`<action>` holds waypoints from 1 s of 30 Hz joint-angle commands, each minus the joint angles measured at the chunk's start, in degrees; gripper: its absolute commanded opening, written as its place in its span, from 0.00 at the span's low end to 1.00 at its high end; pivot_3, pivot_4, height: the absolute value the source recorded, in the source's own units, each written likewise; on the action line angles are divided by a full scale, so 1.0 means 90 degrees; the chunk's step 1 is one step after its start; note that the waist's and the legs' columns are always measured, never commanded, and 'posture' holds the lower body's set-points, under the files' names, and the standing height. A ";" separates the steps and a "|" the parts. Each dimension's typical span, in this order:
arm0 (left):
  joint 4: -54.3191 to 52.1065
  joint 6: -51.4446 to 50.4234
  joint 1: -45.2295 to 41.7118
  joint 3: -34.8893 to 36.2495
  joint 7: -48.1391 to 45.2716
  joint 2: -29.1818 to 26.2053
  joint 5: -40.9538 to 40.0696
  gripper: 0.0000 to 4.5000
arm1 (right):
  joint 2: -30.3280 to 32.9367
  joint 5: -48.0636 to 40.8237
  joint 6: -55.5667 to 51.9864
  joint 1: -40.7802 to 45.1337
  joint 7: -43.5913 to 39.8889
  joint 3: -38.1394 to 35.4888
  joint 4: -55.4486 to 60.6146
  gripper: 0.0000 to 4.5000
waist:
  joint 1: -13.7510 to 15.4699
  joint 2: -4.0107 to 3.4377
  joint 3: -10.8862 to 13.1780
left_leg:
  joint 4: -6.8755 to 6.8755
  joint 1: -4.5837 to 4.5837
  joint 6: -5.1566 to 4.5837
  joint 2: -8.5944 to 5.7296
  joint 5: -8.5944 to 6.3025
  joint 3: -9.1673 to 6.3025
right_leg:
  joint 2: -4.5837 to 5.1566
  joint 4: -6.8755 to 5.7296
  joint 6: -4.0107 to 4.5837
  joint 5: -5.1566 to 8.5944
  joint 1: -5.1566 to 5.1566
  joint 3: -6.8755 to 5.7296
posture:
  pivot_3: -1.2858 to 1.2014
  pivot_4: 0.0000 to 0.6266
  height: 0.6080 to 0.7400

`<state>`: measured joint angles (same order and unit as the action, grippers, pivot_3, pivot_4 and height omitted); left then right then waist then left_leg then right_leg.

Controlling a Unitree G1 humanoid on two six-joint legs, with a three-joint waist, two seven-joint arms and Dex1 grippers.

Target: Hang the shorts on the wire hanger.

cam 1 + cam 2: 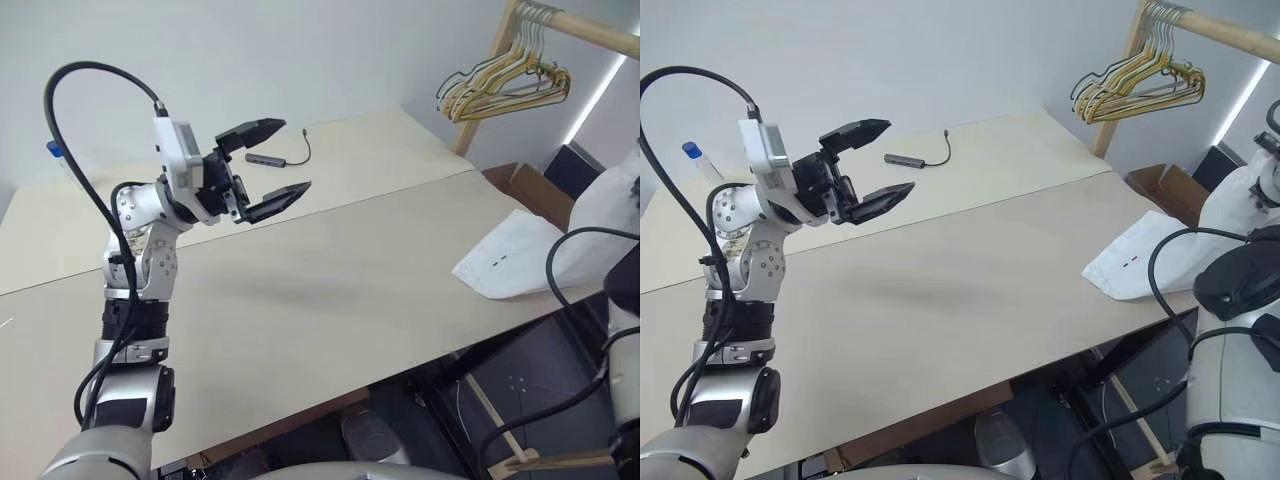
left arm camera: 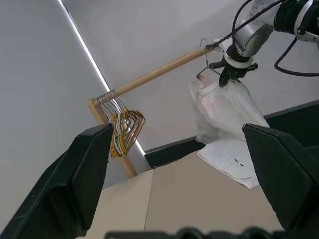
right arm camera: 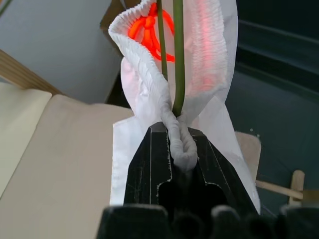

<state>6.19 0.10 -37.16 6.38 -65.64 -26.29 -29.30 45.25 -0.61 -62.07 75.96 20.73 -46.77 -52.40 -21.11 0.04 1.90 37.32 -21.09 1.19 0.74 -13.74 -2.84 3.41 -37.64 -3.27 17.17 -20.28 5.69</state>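
Presently: right pincer (image 3: 180, 149) clamped on the shorts (image 2: 224, 107), pinching their gathered waistband together with the wire hanger (image 3: 178, 55) rising just beyond its fingertips; the hem trails below onto the counter (image 1: 330, 290). Left pincer (image 1: 275, 165) spread wide, empty, well apart from both.

No readable text, labels, brand marks or numbers anywhere. The shorts (image 1: 510, 255) carry two small dark marks near a hem, too small to read as characters.
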 commanded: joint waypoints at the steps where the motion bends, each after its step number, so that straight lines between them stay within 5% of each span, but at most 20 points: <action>1: -0.0294 -0.0006 0.0008 0.0075 0.0025 -0.0110 -0.0084 1.00 | 0.0176 -0.0276 0.0349 0.0241 0.0257 0.0096 -0.0273 0.02 | 0.0032 0.0000 0.0001 | -0.0001 0.0000 0.0000 0.0000 0.0000 0.0001 | 0.0000 0.0000 0.0000 0.0000 0.0000 0.0000 | 0.42 0.00 1.00; 6: -0.0448 -0.0082 0.0099 0.0115 -0.0043 -0.0146 -0.0233 1.00 | 0.0158 -0.0352 0.0553 0.0166 0.0531 0.0458 -0.0420 0.02 | 0.0084 0.0001 0.0002 | -0.0001 0.0000 0.0000 0.0000 0.0000 0.0001 | 0.0000 0.0007 0.0001 0.0000 0.0003 0.0001 | 0.42 0.00 1.00; 19: -0.0529 -0.0122 0.0216 0.0080 -0.0079 -0.0153 -0.0277 1.00 | -0.0010 -0.0383 0.0851 -0.0086 0.0696 0.1228 -0.0165 0.99 | 0.0289 -0.0001 0.0003 | -0.0002 0.0004 0.0000 0.0000 0.0000 0.0002 | -0.0001 0.0012 0.0000 0.0001 0.0001 0.0003 | 0.42 0.00 1.00; 30: -0.0505 -0.0171 0.0230 0.0051 -0.0055 -0.0192 -0.0224 1.00 | -0.0352 0.1117 0.1538 -0.0886 0.1517 0.3237 0.1813 0.99 | 0.0341 -0.0005 0.0003 | 0.0000 0.0001 0.0000 -0.0001 0.0000 -0.0001 | 0.0001 0.0009 0.0001 0.0000 -0.0010 0.0003 | 0.42 0.00 1.00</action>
<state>3.04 -1.41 -34.84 6.35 -66.42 -27.09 -31.12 41.76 6.10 -52.49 67.87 32.51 -20.90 -43.16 -18.04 0.00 1.92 37.32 -21.08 1.19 0.73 -13.74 -2.85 3.42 -37.55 -3.26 17.17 -20.37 5.72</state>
